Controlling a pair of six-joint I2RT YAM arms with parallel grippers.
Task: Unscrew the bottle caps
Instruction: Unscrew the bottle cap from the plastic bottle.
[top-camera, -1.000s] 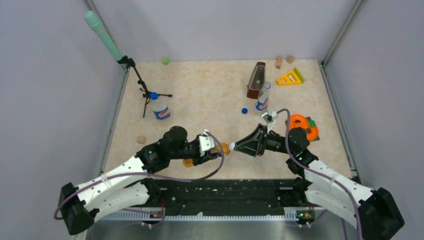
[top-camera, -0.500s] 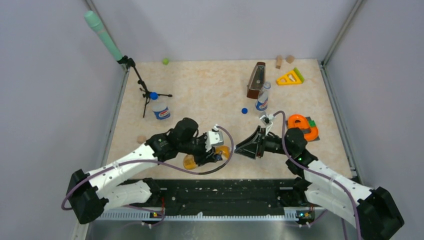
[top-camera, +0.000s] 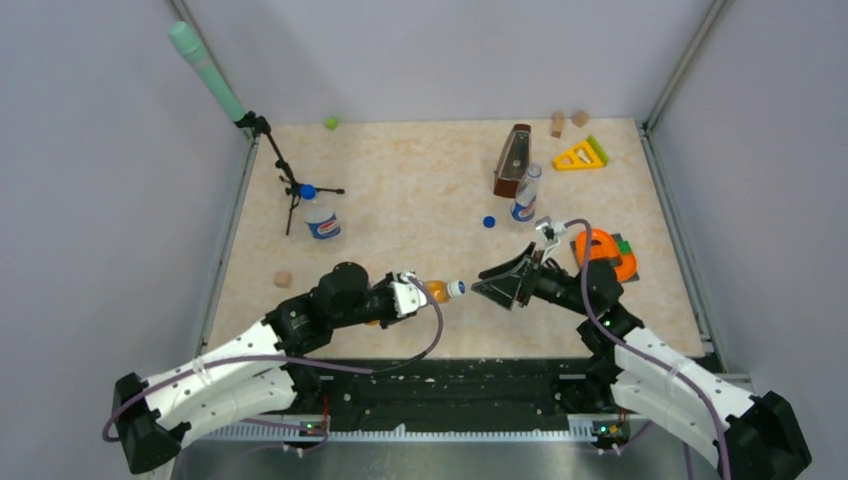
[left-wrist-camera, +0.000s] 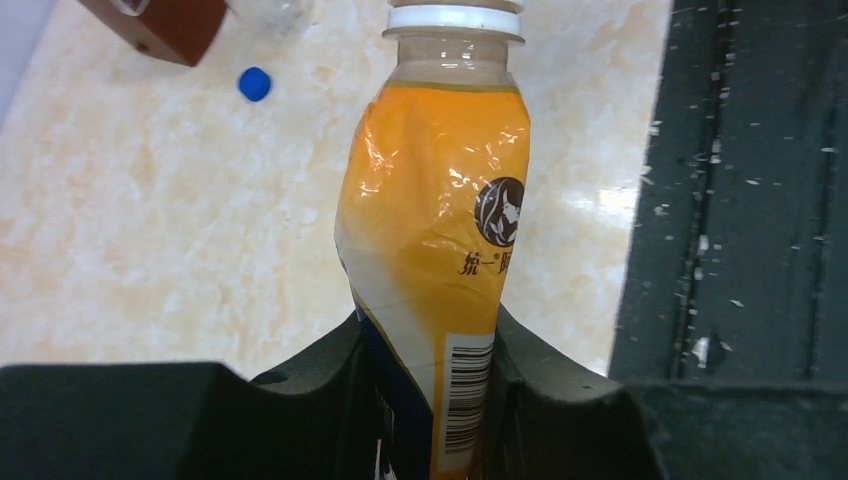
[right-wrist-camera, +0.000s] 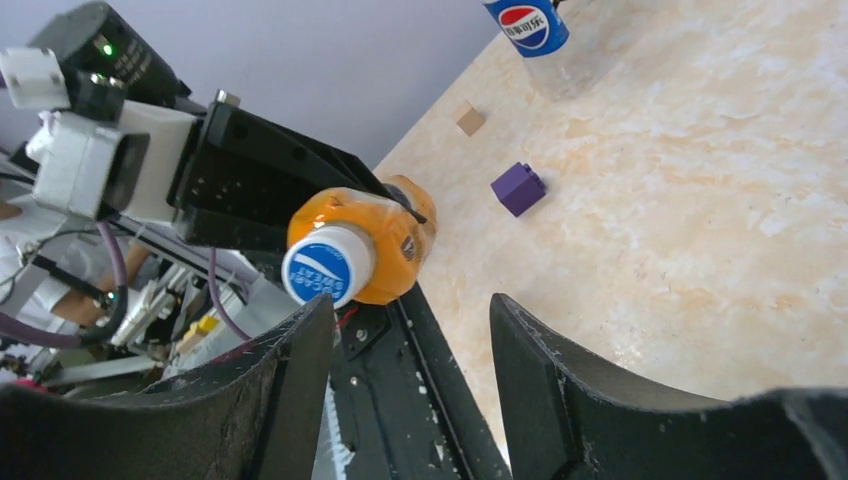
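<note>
Close to the near edge of the table (top-camera: 400, 190), the left hand (top-camera: 413, 293) clamps the orange juice bottle (left-wrist-camera: 430, 200) level, its white-blue cap (right-wrist-camera: 328, 266) aimed at the right hand (top-camera: 483, 281), whose jaws stand open just short of it. Unscrewing cleanly likely calls for centring those jaws squarely on the cap before closing, the left grip resisting the twist. Beyond the pair lies open table, with a loose blue cap (top-camera: 489, 222) and an uncapped Pepsi bottle (top-camera: 524, 203) farther back and a capped Pepsi bottle (top-camera: 321, 220) far left.

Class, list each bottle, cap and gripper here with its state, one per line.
orange bottle, held by left gripper
white-blue cap, on the orange bottle
left gripper, shut on orange bottle
right gripper, open, empty
far-left bottle, upright, capped
loose blue cap, off any bottle
</note>
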